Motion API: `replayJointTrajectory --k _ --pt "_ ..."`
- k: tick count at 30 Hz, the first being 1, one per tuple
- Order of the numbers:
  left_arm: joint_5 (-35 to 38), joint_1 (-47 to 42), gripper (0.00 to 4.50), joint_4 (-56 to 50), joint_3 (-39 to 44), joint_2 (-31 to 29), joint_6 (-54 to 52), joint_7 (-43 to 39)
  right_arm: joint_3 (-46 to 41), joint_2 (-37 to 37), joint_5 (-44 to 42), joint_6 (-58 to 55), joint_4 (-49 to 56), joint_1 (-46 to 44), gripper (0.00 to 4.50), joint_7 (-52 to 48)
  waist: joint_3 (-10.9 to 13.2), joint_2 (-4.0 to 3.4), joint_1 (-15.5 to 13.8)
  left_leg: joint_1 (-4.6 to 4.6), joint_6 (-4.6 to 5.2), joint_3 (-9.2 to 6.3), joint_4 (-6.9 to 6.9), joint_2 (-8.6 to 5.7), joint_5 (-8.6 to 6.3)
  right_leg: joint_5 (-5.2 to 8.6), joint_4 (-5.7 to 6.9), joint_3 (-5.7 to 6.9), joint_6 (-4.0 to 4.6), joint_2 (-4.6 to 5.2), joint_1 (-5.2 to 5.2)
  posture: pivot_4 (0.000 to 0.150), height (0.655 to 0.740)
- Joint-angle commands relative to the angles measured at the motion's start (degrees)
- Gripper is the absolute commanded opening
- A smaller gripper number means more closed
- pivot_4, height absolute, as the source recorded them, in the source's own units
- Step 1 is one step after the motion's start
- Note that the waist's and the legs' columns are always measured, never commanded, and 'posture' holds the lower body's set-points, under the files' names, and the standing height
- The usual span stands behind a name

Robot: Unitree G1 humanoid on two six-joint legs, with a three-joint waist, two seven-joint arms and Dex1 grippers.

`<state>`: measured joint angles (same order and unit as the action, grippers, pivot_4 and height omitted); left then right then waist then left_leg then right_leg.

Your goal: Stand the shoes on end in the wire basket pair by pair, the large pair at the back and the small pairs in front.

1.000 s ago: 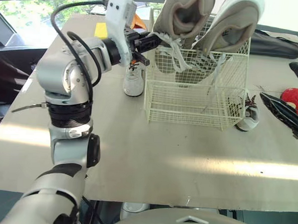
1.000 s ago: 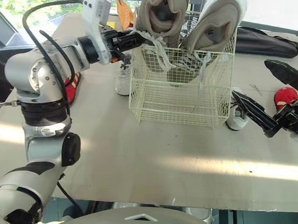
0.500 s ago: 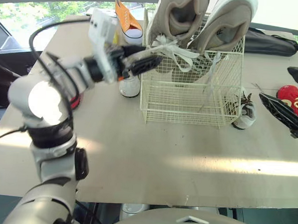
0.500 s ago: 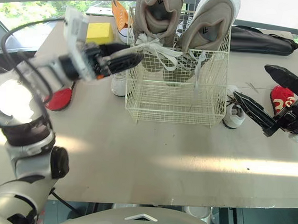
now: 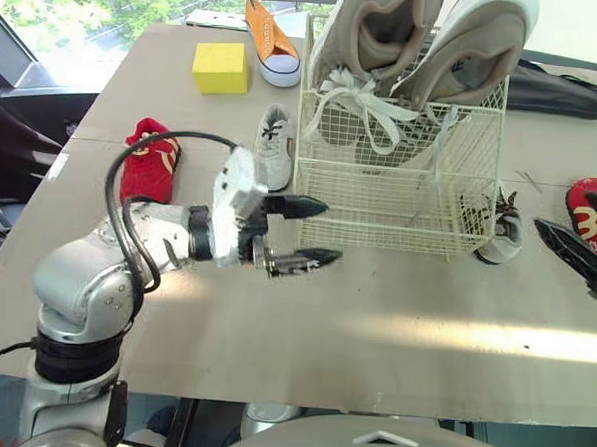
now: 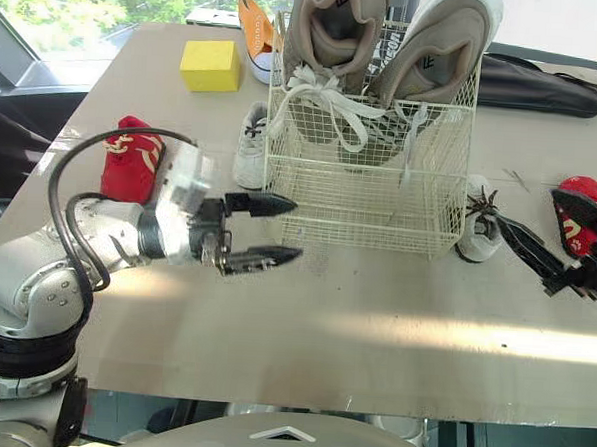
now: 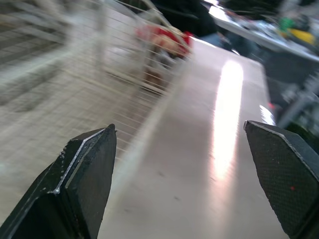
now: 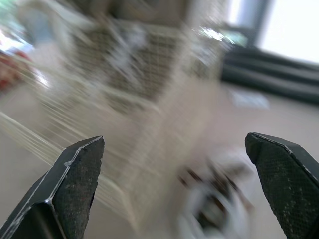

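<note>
The cream wire basket (image 5: pixel 398 194) stands mid-table with two large beige shoes (image 5: pixel 377 32) (image 5: pixel 471 47) on end against its back, their white laces hanging over the wire. My left gripper (image 5: pixel 328 231) hovers open and empty just off the basket's front left corner. Near the table's right edge my right gripper (image 6: pixel 528 208) is open too, holding nothing, beside a small white shoe with dark laces (image 5: pixel 498 229) that lies against the basket's right side. Another small white shoe (image 5: pixel 273 147) lies left of the basket. In the left wrist view the fingers (image 7: pixel 84 174) are spread wide.
A red small shoe (image 5: pixel 150 161) lies at the left and another red one (image 5: pixel 591 214) at the right edge. An orange shoe (image 5: pixel 269 27) and a yellow block (image 5: pixel 221 67) sit at the back left. A black bag (image 5: pixel 561 92) lies behind the basket.
My left gripper opened at the left large shoe's laces by the basket's top, then dropped down and forward to the basket's front left corner. The camera shifted; the right gripper moved a little.
</note>
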<state>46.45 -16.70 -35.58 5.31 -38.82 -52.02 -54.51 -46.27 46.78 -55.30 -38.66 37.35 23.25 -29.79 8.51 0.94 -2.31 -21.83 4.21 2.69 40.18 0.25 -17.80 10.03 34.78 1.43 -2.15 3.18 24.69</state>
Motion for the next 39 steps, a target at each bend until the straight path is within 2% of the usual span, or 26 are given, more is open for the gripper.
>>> replayJointTrajectory --k 1,3,5,9,16,20,24,28,29,30,31,35,39 --pt "0.85 -0.22 4.44 -2.1 -2.02 -0.58 2.83 -1.32 -3.09 0.37 5.93 -1.22 1.22 4.85 4.5 0.22 -0.01 -0.01 0.02 0.01 0.02 0.02 0.0 0.0 -0.01 0.04 0.0 -0.01 -0.08 0.0 0.0 0.15 0.74" --pt "1.13 -0.26 4.44 -1.68 -2.62 -0.42 3.41 -1.35 -2.39 0.1 9.75 -1.12 1.1 6.41 4.5 1.49 0.0 -0.03 0.23 0.02 0.03 0.02 0.0 0.01 -0.02 0.08 0.0 -0.03 -0.14 -0.03 0.0 0.15 0.74" --pt "2.24 -1.04 4.44 -1.0 -2.77 0.16 3.74 -1.41 -2.15 -1.17 10.47 -5.27 -1.2 4.67 4.5 7.78 0.0 -0.02 0.45 0.07 0.03 0.08 0.0 0.03 -0.02 0.08 0.02 -0.09 -0.15 -0.05 0.0 0.15 0.74" --pt "1.27 -2.3 4.44 -0.83 -4.82 1.18 6.1 -1.71 -1.75 -2.21 12.64 -8.14 -5.12 0.92 4.5 12.26 0.02 -0.06 0.66 0.07 0.03 0.07 0.01 0.04 -0.01 0.08 0.02 -0.08 -0.15 -0.11 0.0 0.15 0.74" --pt "1.89 -3.58 4.44 -0.35 -4.66 2.25 8.59 -1.35 6.84 -0.45 19.74 -11.33 -14.0 -11.11 4.5 17.38 0.05 -0.07 1.43 0.04 0.04 0.08 0.0 0.02 -0.01 0.08 0.01 -0.11 -0.15 -0.37 0.02 0.15 0.74" --pt "2.33 -3.03 4.44 -0.96 -4.51 2.7 9.03 0.51 13.76 -0.61 24.74 -13.78 -26.26 -21.57 4.5 20.74 0.06 -0.06 1.61 0.05 0.05 0.12 0.0 0.02 -0.01 0.06 0.02 -0.2 -0.13 -0.43 0.02 0.15 0.74" --pt "3.31 -2.3 4.44 -2.86 -4.14 2.46 8.61 2.77 18.46 -2.13 29.62 -9.88 -38.62 -31.63 4.5 21.68 0.08 -0.11 1.58 0.05 0.05 0.14 0.0 0.01 0.0 -0.02 0.02 -0.31 0.01 -0.49 0.04 0.15 0.74" --pt "3.5 -1.88 4.44 -3.45 -4.02 2.15 8.7 4.63 22.17 -2.86 34.19 -4.75 -48.84 -37.77 4.5 21.52 0.09 -0.13 1.54 0.05 0.05 0.13 0.0 0.0 0.0 -0.04 0.02 -0.33 0.05 -0.53 0.04 0.15 0.74" --pt "3.44 -1.83 4.5 -3.51 -3.94 2.06 8.84 4.94 22.84 -3.0 35.01 -2.9 -50.8 -39.06 3.96 21.04 0.09 -0.13 1.49 0.03 0.05 0.14 -0.01 -0.01 0.0 -0.05 0.01 -0.35 0.06 -0.53 0.04 0.15 0.74" --pt "3.43 -1.71 4.5 -3.55 -3.86 1.93 8.97 5.13 22.85 -3.34 35.12 -2.13 -51.93 -39.92 3.89 20.68 0.09 -0.13 1.48 0.03 0.04 0.13 -0.01 -0.02 0.0 -0.05 0.01 -0.35 0.06 -0.52 0.04 0.15 0.74" --pt "3.43 -1.59 4.5 -3.65 -3.87 1.72 9.02 5.32 23.22 -3.36 35.64 -1.54 -52.4 -40.3 3.29 20.33 0.09 -0.13 1.54 0.03 0.04 0.12 -0.01 -0.02 0.0 -0.05 -0.01 -0.36 0.06 -0.53 0.04 0.15 0.74" --pt "3.63 -1.7 4.5 -3.39 -3.94 1.57 8.72 6.61 24.27 -2.5 37.33 -1.4 -50.74 -38.75 1.53 18.13 0.09 -0.13 1.53 0.03 0.03 0.19 -0.01 -0.04 0.01 -0.05 -0.03 -0.45 0.05 -0.52 0.04 0.15 0.74" --pt "5.67 -4.15 4.5 -1.62 -3.45 2.16 5.78 10.66 21.27 0.34 37.67 -0.9 -42.27 -32.45 0.43 14.59 0.08 -0.13 1.12 0.01 0.04 0.11 0.0 -0.05 0.0 -0.04 -0.01 -0.43 0.03 -0.51 0.02 0.15 0.74"
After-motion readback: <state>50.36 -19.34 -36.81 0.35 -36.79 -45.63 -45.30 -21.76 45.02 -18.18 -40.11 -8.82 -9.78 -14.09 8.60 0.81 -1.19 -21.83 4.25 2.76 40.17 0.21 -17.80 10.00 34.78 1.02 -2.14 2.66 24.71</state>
